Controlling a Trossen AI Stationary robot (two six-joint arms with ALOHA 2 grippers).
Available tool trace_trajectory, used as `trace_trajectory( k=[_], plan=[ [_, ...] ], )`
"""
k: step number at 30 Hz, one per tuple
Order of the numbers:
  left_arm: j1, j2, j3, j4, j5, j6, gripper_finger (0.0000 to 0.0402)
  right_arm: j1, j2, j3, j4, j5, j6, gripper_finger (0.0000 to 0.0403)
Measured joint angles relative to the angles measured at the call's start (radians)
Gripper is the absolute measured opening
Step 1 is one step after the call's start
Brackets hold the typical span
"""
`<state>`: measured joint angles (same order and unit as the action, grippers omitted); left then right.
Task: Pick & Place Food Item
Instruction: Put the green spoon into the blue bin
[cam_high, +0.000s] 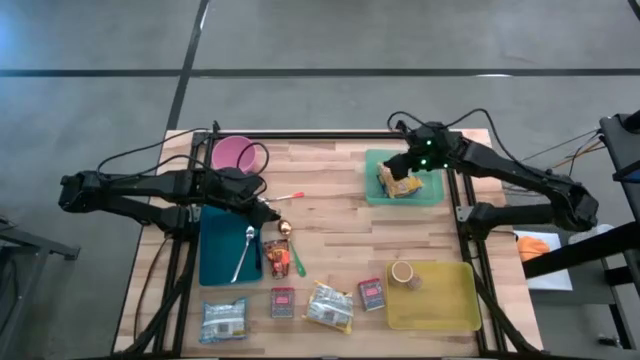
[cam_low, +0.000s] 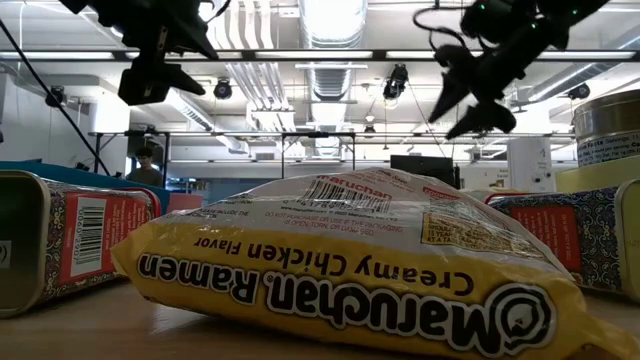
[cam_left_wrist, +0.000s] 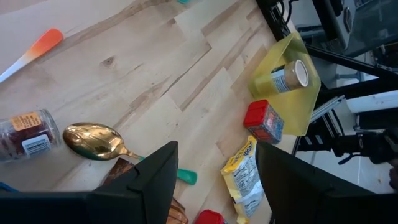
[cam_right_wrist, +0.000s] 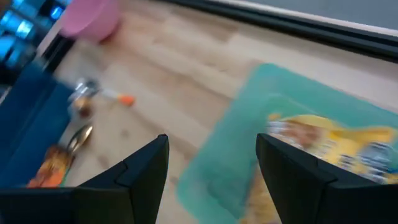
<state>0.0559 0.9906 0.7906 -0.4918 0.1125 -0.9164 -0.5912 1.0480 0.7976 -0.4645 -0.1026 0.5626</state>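
Observation:
A yellow food packet (cam_high: 398, 184) (cam_right_wrist: 329, 140) lies flat in the green tray (cam_high: 430, 192) (cam_right_wrist: 249, 118) at the table's far right. My right gripper (cam_high: 408, 168) (cam_right_wrist: 211, 149) hovers open above the tray's left part, with nothing between its fingers. My left gripper (cam_high: 268, 212) (cam_left_wrist: 216, 155) hangs open over the table's middle left, above a gold spoon (cam_left_wrist: 93, 142) and beside the blue tray (cam_high: 215, 262). It holds nothing. A yellow ramen packet (cam_high: 330, 307) (cam_low: 350, 260) lies flat near the front edge.
A pink bowl (cam_high: 238, 155) stands at the far left. A silver spoon (cam_high: 243, 252) lies on the blue tray. A yellow tray (cam_high: 445, 305) at the front right holds a can (cam_high: 403, 272). Two red tins (cam_high: 283, 302) (cam_high: 372, 293) and a silver packet (cam_high: 224, 320) line the front.

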Motion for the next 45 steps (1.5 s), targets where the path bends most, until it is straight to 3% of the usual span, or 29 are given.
trace_trajectory(
  k=[5,11,14,19,27,35,45],
  plan=[
    [0.000,0.000,0.000,-0.035,0.012,0.016,0.0222,0.168,0.080,0.083,-0.010,0.038,-0.089,0.0237],
    [0.000,0.000,0.000,-0.206,0.012,0.029,0.0222,0.330,0.217,0.228,-0.129,0.168,-0.173,0.0236],
    [0.000,0.000,0.000,-0.229,0.011,0.027,0.0221,0.365,0.278,0.296,-0.164,0.227,-0.185,0.0236],
    [-0.001,0.011,0.000,-0.220,-0.004,0.073,0.0221,0.366,0.351,0.382,-0.189,0.237,-0.215,0.0236],
    [-0.061,0.148,0.084,-0.253,-0.016,0.404,0.0221,0.364,0.335,0.394,-0.214,0.237,-0.229,0.0236],
    [-0.164,0.316,0.152,-0.246,-0.171,0.919,0.0221,0.364,0.205,0.301,-0.213,0.242,-0.146,0.0237],
    [-0.172,0.538,0.217,-0.235,-0.199,1.250,0.0222,0.365,0.045,0.150,-0.202,0.244,-0.006,0.0237]
  ],
)
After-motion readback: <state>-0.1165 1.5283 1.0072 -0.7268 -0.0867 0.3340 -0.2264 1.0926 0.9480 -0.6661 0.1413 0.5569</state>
